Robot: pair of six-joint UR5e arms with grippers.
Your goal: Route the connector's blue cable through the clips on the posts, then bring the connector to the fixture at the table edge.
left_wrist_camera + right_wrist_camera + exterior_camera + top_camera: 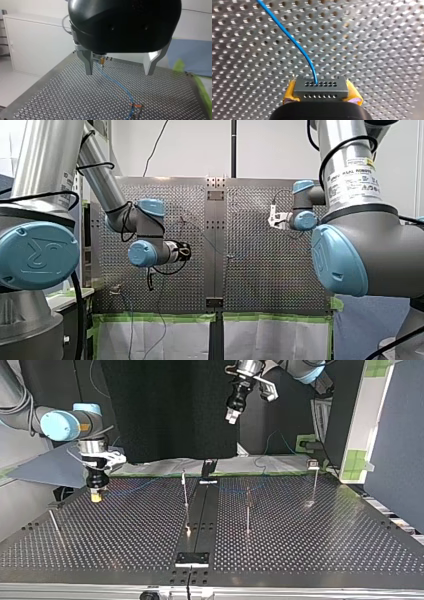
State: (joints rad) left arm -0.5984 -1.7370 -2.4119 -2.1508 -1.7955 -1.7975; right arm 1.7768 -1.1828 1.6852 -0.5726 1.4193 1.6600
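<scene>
Right gripper [321,93] pinches the dark grey perforated connector block [320,86], nine o'clock of the slim metal posts [185,490] in the top view; left gripper [119,66] gapes wide. I fear the thin blue cable [287,35] snagging and tugging it loose.

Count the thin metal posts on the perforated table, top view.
4 posts: one near the view's left, two flanking the dark centre rail, one at the right. Others may be hidden.
</scene>
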